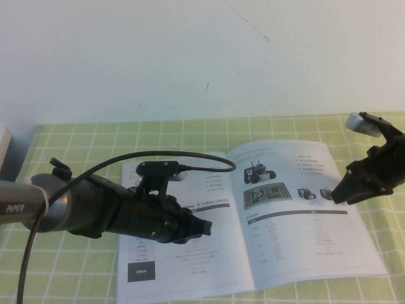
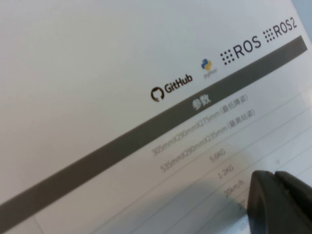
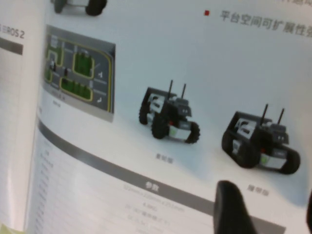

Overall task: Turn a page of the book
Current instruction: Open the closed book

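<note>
The book (image 1: 253, 221) lies open and flat on the green checked cloth (image 1: 76, 142) before a plain white wall (image 1: 190, 50), its right page (image 1: 304, 209) not yet lifted, the right gripper (image 1: 338, 193) at the page's outer edge with jaws seemingly apart and holding nothing, the left gripper (image 1: 205, 228) closed over the left page

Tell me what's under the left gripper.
Under the left gripper lies the book, its left leaf. Print beneath the arm is hidden. The right gripper hovers over the page.

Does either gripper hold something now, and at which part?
No. The left gripper hovers shut over the book's left side; the right gripper hangs open above the page's outer edge.
</note>
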You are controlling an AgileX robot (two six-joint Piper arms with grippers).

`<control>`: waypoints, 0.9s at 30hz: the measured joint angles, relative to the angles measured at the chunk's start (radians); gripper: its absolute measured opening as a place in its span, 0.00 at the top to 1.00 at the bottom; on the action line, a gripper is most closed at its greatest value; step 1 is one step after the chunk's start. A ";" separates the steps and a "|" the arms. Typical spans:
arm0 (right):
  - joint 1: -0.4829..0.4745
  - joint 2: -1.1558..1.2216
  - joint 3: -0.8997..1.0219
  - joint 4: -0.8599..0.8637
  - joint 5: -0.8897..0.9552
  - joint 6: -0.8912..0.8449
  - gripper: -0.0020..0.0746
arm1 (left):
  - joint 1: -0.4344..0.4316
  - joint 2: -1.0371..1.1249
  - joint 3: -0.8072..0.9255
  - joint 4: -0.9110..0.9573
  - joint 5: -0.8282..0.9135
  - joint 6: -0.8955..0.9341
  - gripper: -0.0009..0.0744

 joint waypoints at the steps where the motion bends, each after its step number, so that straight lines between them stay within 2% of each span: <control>1: 0.000 0.000 0.000 -0.002 -0.005 0.003 0.55 | 0.000 0.000 0.000 0.000 0.000 0.000 0.99; 4: 0.000 0.000 0.000 -0.010 -0.019 0.003 0.41 | 0.000 0.000 0.000 0.000 0.000 0.000 0.99; 7: 0.000 0.000 0.000 -0.014 -0.035 0.008 0.36 | 0.000 0.000 0.000 0.000 0.000 0.000 0.99; 27: -0.008 0.026 -0.002 0.044 -0.022 0.015 0.34 | 0.000 0.000 0.000 0.000 0.000 0.000 0.99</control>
